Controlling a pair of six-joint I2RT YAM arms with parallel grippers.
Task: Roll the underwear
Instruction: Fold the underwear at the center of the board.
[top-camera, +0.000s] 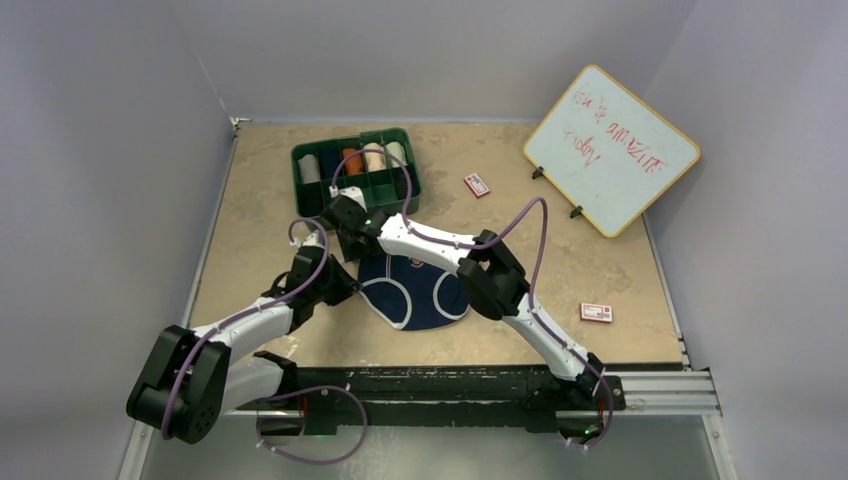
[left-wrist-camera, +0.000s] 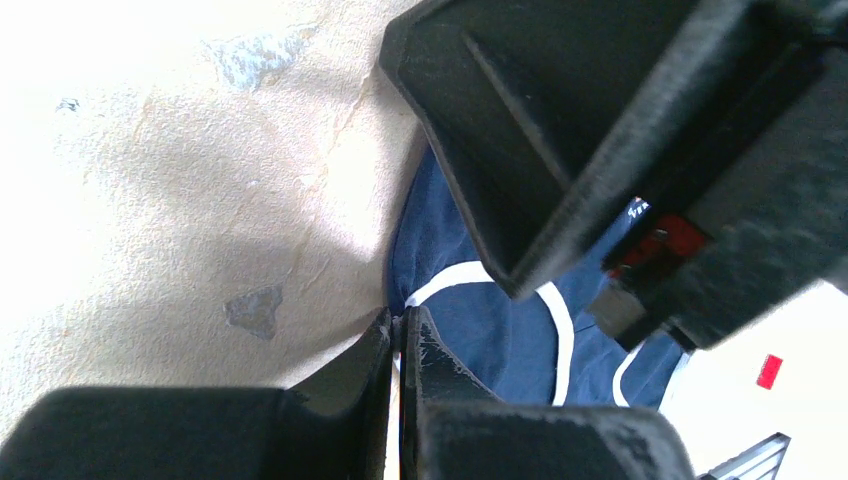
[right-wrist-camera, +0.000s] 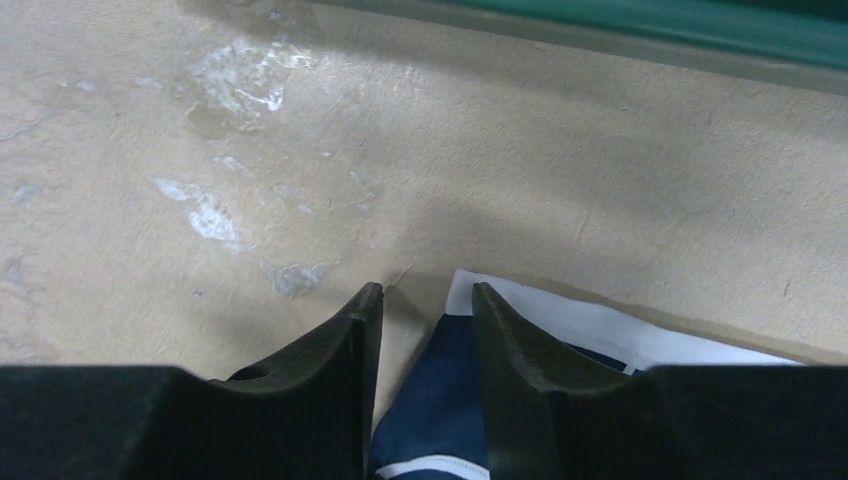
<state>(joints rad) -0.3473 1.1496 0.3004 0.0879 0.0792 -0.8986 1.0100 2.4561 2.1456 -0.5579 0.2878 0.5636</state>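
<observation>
**Workspace, near edge to far wall.** Nearest me, the left gripper (top-camera: 335, 281) sits low on the tan, mottled, stone-patterned table (top-camera: 250, 200); in its wrist view the two matte black fingers (left-wrist-camera: 440, 370) are pressed together with only a pale sliver between them, their tips at the curved edge of the navy briefs (left-wrist-camera: 500, 335), so I read it as pinching the hem.

The navy briefs (top-camera: 415, 295) lie flat at the table's centre, between the two arms; the cloth is soft and smooth, rounded in outline, crossed by thin curved white piping.

Beyond them, the right gripper (top-camera: 345, 214) points down at the garment's far edge; in its wrist view the right gripper (right-wrist-camera: 425, 300) has its jaws parted, and the tapered fingers straddle a corner where the blue cloth (right-wrist-camera: 440, 400) meets a broad white band.

Just past it stands a green plastic bin (top-camera: 385, 190), rectangular and divided; its rear cells hold rolled items in grey, dark, orange and cream.

One small red-and-white card (top-camera: 596, 312) lies to the right near the front; another card (top-camera: 477, 184) lies farther back; a wood-framed whiteboard (top-camera: 612, 150) with red writing leans at the far right.
</observation>
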